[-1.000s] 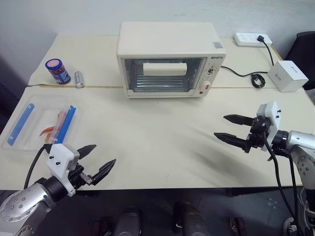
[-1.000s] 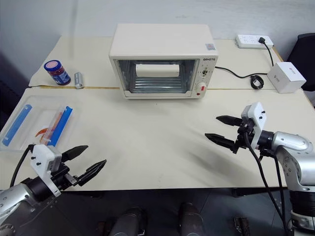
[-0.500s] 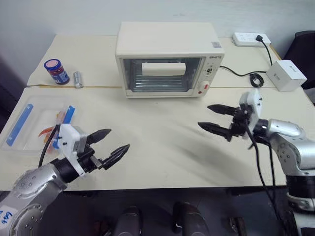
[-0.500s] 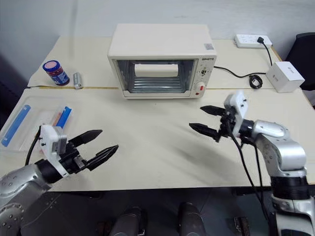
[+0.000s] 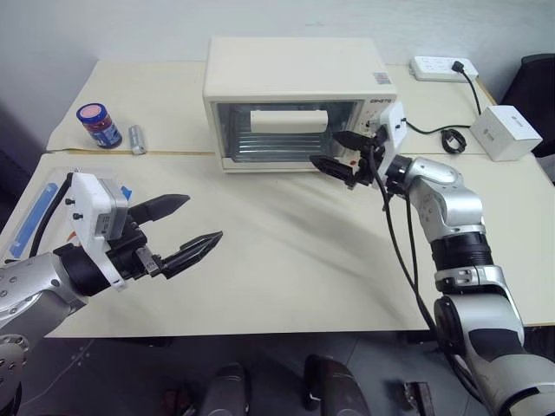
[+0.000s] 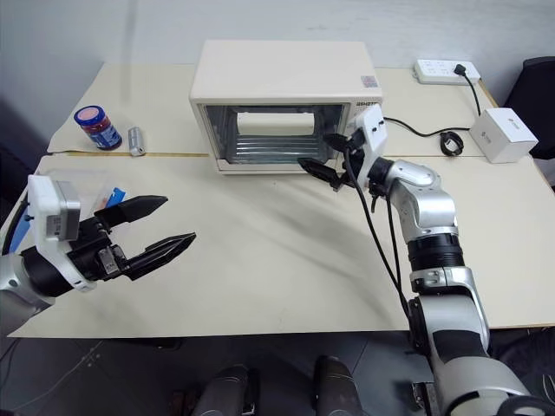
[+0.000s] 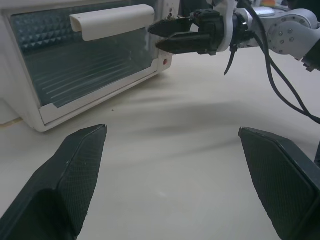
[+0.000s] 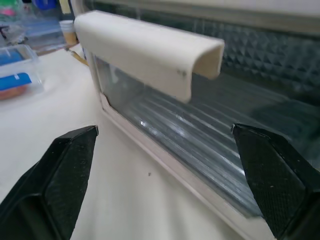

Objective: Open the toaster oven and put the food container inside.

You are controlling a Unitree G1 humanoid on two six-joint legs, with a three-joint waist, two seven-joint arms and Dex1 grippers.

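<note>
1. Left eye view: the toaster oven is sitting at the upper centre of the cream surface, its glass door closed. The right tool is reaching level from the right, its black fingers spread wide and empty just in front of the door's right end. The left tool is hovering at lower left, wide and empty, pointing toward the centre.
2. Right eye view: the food container is lying at the left edge, mostly hidden behind the left tool.
3. Left wrist view: the oven's handle is showing at the upper left, with the right tool at the upper centre beside the door.
4. Right wrist view: the handle is sitting between the wide-spread fingers, close ahead and untouched.
</note>
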